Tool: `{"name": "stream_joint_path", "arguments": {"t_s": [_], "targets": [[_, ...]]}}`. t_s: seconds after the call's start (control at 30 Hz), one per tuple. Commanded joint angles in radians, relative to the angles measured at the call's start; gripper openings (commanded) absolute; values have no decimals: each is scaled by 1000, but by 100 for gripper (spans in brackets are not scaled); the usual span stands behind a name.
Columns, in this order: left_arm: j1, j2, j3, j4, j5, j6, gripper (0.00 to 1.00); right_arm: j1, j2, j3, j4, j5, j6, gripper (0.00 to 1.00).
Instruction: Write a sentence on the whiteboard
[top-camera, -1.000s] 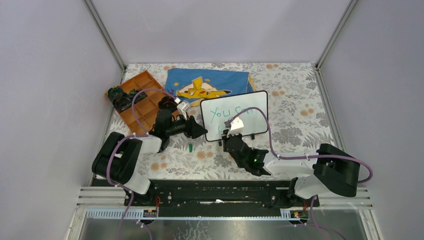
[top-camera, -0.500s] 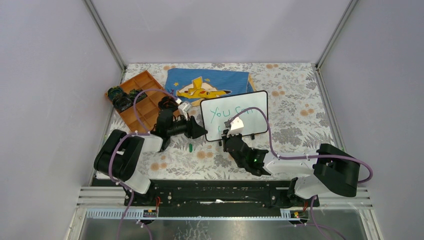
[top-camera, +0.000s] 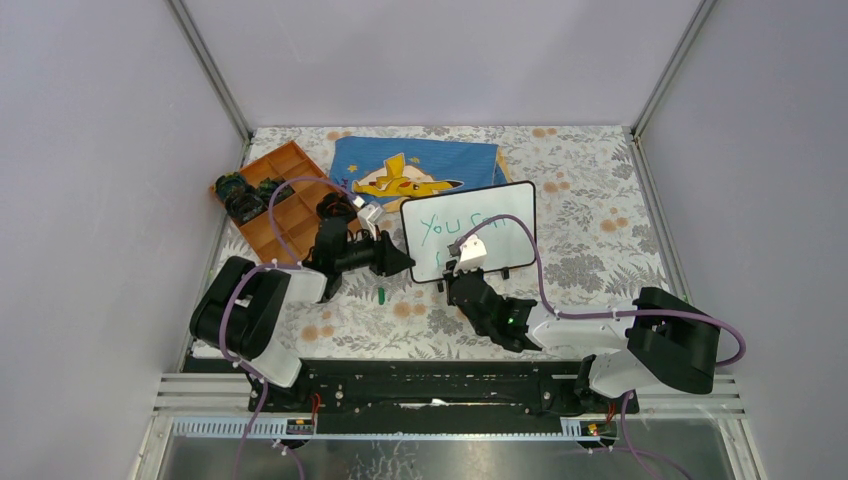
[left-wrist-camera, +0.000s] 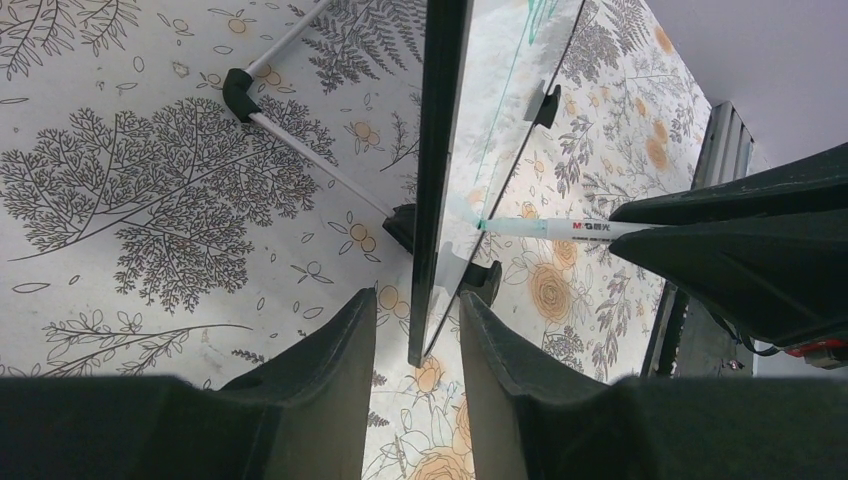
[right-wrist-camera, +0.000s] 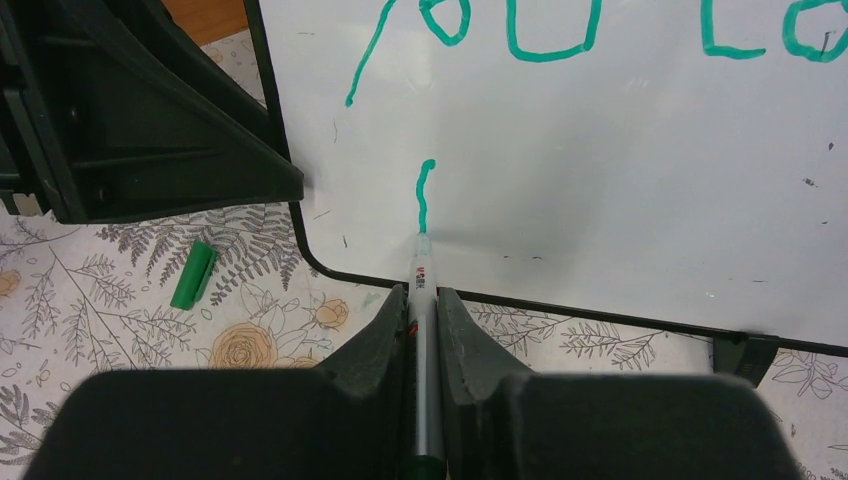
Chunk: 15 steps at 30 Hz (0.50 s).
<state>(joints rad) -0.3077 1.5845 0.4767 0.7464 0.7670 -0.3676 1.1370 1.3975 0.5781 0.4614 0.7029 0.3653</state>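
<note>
From above, the right arm's white wrist camera (top-camera: 470, 248) covers the middle of the small glossy black-framed whiteboard (top-camera: 512, 208), so the green handwritten sentence (top-camera: 438, 228) shows only "You" and a part-hidden second word. The right wrist view crops those letters' tops, and the left wrist view shows the board edge-on, its writing unreadable. The dark items (top-camera: 240, 195) in the orange plastic tray (top-camera: 290, 160) are too small to identify.

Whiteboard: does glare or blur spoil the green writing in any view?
Right wrist: whiteboard evenly lit, no glare, green writing and marker sharp. Left wrist: board almost edge-on, its glossy face catching reflections, writing unreadable. Top external: in focus, but the writing is small and partly hidden behind the right arm.
</note>
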Motion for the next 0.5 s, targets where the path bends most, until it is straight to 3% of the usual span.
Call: {"name": "stream_joint_path", "arguments": {"t_s": [0.0,0.47], "targets": [[-5,15,26,48,-2,3,41,2,-24,2,-16,4,20,0],[-7,11,28,29,1,13,20,4,-5,65,-5,39,-21,0]]}}
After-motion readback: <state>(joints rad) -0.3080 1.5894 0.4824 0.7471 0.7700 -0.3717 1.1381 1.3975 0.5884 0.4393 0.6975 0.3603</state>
